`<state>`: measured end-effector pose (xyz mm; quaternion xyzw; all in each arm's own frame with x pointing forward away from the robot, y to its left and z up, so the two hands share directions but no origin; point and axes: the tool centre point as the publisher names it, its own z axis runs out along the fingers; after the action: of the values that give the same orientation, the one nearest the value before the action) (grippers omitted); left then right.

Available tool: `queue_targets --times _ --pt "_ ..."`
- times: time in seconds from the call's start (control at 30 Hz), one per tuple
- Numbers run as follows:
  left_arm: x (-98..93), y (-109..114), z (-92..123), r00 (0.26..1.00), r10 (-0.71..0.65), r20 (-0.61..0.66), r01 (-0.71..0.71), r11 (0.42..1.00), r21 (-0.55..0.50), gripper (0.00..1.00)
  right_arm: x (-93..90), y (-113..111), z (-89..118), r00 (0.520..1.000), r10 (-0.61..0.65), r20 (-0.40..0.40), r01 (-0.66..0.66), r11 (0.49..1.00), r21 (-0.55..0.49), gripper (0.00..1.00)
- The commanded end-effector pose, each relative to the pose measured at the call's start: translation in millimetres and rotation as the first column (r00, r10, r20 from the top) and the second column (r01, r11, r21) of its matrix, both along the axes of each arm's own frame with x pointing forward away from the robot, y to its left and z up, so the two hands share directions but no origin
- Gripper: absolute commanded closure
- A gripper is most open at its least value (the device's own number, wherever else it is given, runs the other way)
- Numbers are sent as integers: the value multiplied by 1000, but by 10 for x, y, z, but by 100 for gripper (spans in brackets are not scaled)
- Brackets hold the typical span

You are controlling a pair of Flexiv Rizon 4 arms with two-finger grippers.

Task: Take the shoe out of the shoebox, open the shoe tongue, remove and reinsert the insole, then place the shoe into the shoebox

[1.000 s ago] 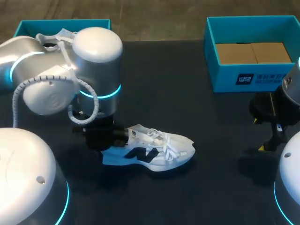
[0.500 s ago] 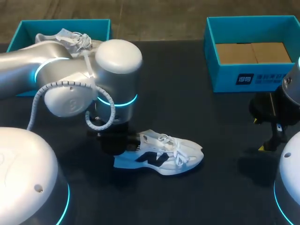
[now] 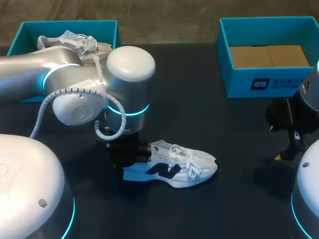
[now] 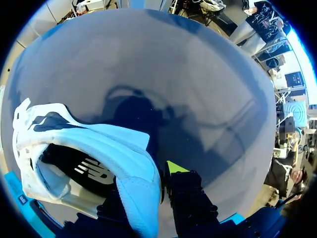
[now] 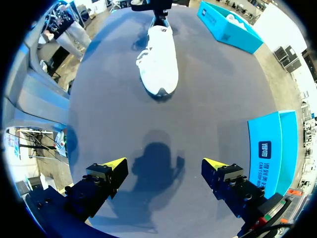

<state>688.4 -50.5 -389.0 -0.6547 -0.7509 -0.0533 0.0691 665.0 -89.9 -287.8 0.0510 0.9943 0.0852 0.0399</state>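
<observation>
A white shoe [image 3: 180, 166] with a dark side logo lies on its sole on the dark table, toe pointing right. My left gripper [image 3: 130, 155] sits at its heel under the big silver wrist. In the left wrist view the left gripper [image 4: 148, 174] is shut on the heel collar of the shoe [image 4: 94, 148]; one yellow fingertip [image 4: 174, 167] shows outside the heel, the other is hidden inside. My right gripper [image 5: 163, 163] hangs open over bare table at the right, far from the shoe [image 5: 159, 59]. The right gripper [image 3: 275, 143] is partly cut off in the head view.
A teal shoebox [image 3: 112, 27] at the back left holds a second white shoe [image 3: 75, 41]. Another teal box [image 3: 259, 84] at the back right holds brown cardboard. In the right wrist view that box [image 5: 270, 148] stands just beside the right gripper.
My left arm has carried the shoe to the right, toward the middle of the table, then slowed. The right arm has not moved.
</observation>
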Motion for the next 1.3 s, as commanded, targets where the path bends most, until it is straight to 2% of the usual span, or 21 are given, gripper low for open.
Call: queue_targets --times 0.03,1.0,1.07,1.1,1.17,1.23,1.27,1.3 --pt "-32 45 7 1000 -1 4 1 1000 -10 100 -19 -8 -3 1000 1 3 -1 1000 0 0" --pt "-148 130 -55 1000 12 14 -12 1000 -18 100 -19 -8 -3 1000 1 3 -1 1000 0 0" --pt "-154 137 -47 1000 12 14 -12 1000 -19 91 -19 -8 -3 1000 1 3 -1 1000 0 0" --pt "-163 142 -34 1000 9 18 -9 1000 -21 81 -19 -8 -3 1000 1 3 -1 1000 0 0" --pt "-171 144 -15 1000 6 24 -6 1000 -23 51 -19 -8 -3 1000 1 3 -1 1000 0 0" --pt "-168 147 3 1000 5 28 -5 1000 -26 8 -19 -8 -3 1000 1 3 -1 1000 0 0" --pt "-165 152 17 1000 6 29 -5 1000 -29 0 -19 -8 -3 1000 1 3 -1 1000 0 0" --pt "-163 155 28 1000 7 30 -6 999 -31 0 -19 -8 -3 1000 1 3 -1 1000 0 0"
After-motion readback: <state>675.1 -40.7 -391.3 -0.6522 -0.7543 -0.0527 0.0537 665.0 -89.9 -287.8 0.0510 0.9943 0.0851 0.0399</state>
